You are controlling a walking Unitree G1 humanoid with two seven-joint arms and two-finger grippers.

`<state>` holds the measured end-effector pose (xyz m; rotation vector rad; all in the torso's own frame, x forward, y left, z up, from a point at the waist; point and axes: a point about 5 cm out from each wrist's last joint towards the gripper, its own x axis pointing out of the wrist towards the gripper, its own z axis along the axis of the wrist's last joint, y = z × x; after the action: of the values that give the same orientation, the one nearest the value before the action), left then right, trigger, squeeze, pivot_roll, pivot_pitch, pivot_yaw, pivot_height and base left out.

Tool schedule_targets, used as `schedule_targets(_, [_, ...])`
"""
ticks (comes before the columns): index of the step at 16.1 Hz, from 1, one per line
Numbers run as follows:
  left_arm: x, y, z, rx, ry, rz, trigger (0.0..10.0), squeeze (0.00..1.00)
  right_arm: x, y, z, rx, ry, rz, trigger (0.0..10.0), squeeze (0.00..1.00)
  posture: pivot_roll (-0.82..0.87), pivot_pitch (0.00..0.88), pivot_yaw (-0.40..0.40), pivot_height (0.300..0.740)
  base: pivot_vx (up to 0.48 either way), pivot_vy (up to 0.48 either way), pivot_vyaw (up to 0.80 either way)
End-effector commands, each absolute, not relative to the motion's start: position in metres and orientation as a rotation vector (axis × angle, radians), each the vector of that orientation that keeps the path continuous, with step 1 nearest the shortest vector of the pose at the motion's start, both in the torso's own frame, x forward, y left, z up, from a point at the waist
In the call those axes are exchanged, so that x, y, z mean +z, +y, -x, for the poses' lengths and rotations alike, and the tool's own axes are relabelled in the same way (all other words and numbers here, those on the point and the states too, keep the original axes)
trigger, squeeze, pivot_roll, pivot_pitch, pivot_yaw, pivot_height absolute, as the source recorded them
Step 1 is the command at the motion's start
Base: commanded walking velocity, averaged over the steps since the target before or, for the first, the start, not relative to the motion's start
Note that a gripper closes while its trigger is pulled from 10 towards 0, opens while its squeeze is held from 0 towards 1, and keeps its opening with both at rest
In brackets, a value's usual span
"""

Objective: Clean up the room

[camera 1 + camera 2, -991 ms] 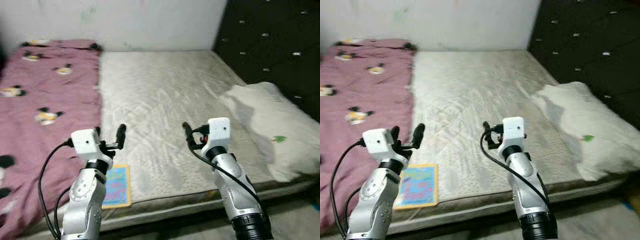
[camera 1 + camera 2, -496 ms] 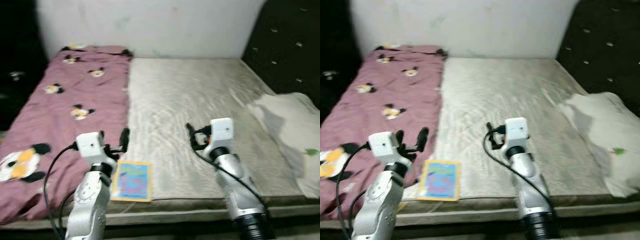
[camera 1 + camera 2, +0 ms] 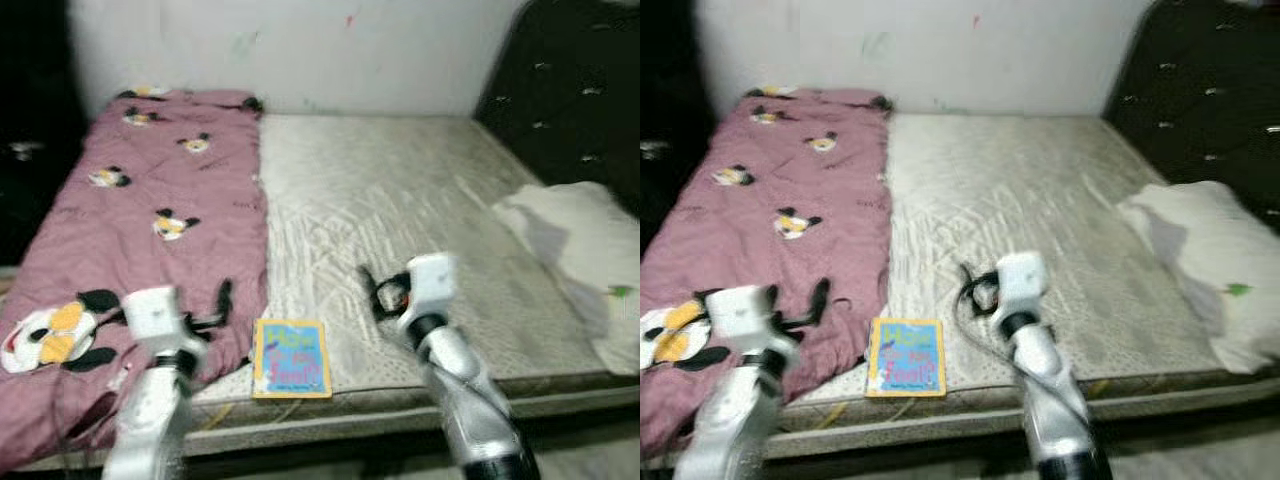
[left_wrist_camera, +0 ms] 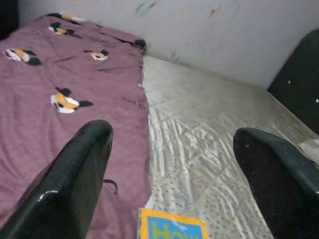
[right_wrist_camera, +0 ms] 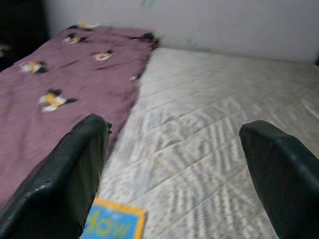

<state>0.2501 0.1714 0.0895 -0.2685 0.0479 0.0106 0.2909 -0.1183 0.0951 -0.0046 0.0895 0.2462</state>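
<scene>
We face the bed (image 3: 400, 200), left gripper (image 4: 172, 164) and right gripper (image 5: 177, 164) both spread empty; lower centre, the picture book (image 3: 291, 358) lies uncollected, purple blanket (image 3: 130, 230) unfolded.

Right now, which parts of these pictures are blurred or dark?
Both eye views: motion blur smears the arms, the left tool most; the book title is half legible; the room's left edge is black. Left wrist view: sharp. Right wrist view: soft, blanket prints smeared.
</scene>
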Motion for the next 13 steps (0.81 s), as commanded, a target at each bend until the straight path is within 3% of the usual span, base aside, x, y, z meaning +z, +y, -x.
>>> schedule_targets(1, [0.0938,0.1646,-0.2514,-0.001,0.038,0.274,10.0,0.00,0.1002,-0.1260,-0.2915,0.238,0.074,0.041,10.0,0.00,0.00,0.002,-0.041,0.740,0.000,0.480,0.00])
schedule_targets(8, [0.0959,0.1569,-0.2521,0.007,0.018,0.250,10.0,0.00,0.1047,-0.1249,-0.2981,0.263,0.065,0.050,10.0,0.00,0.00,0.000,-0.043,0.740,0.000,0.480,0.00])
schedule_targets(13, [0.0962,0.1576,-0.2535,0.015,0.022,0.256,10.0,0.00,0.1060,-0.1217,-0.2981,0.264,0.063,0.019,10.0,0.00,0.00,0.010,-0.042,0.740,0.000,0.000,0.00])
